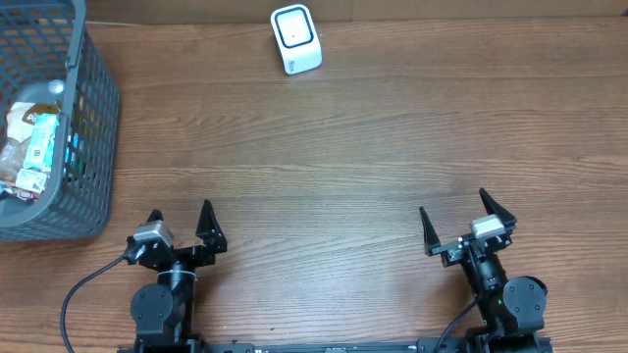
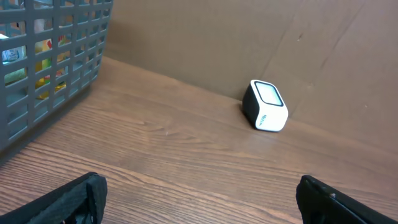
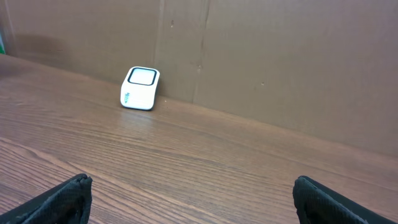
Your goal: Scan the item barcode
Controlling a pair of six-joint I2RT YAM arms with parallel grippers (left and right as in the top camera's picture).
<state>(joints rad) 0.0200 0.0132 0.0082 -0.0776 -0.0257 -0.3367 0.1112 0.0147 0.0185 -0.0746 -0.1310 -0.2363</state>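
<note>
Overhead: basket (image 1: 99,126) partly off-frame (items (image 1: 31,145) indistinct)

scanner (image 3: 140,88): white, upright, at far table (image 3: 205,162) edge against brown wall (image 3: 280,62) | right gripper (image 3: 193,198): fingers (image 3: 65,199) spread wide, nothing between | table: wood grain

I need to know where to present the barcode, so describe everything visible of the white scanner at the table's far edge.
The scanner is a small boxy unit with rounded corners, apparently glossy white plastic, black on one side. Its upward-slanted face holds a pale square window in a dark frame. A small front marking is too small to read. It stands alone on the wooden table, near the brown back board; whether it touches that board is unclear.
</note>
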